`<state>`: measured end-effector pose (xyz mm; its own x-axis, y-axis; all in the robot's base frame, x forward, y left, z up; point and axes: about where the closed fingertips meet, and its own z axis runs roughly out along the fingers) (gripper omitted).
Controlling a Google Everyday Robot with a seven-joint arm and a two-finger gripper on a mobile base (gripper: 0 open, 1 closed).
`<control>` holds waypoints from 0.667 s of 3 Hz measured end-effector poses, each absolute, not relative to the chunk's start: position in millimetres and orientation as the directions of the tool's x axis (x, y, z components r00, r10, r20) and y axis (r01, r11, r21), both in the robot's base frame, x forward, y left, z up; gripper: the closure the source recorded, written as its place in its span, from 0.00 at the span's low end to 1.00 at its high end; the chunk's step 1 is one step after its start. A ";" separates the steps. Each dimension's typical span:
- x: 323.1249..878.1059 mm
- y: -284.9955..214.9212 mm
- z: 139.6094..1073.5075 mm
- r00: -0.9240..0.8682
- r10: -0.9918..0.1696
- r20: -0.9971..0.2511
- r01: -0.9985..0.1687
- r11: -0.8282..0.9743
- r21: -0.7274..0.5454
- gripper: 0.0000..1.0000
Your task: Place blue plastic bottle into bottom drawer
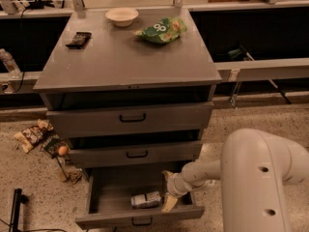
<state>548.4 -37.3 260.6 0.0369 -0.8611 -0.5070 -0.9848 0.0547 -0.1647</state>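
Observation:
The blue plastic bottle [146,199] lies on its side on the floor of the bottom drawer [140,220], which is pulled out. My gripper [164,191] is inside the drawer at its right side, just right of the bottle. Its fingers [169,203] are spread open and hold nothing. The lower finger is next to the bottle's right end. My white arm [256,178] reaches in from the lower right.
The two upper drawers [133,117] stand slightly ajar. On the cabinet top lie a green snack bag [161,29], a white bowl [121,16] and a black object [78,38]. Snack packs [33,134] and an orange ball [63,150] lie on the floor at left.

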 end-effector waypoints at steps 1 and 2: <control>525.0 -76.1 298.5 -0.003 -0.860 -0.510 -0.987 0.086 -0.139 0.35; 512.7 -107.3 327.8 -0.078 -0.868 -0.490 -0.978 0.162 -0.132 0.57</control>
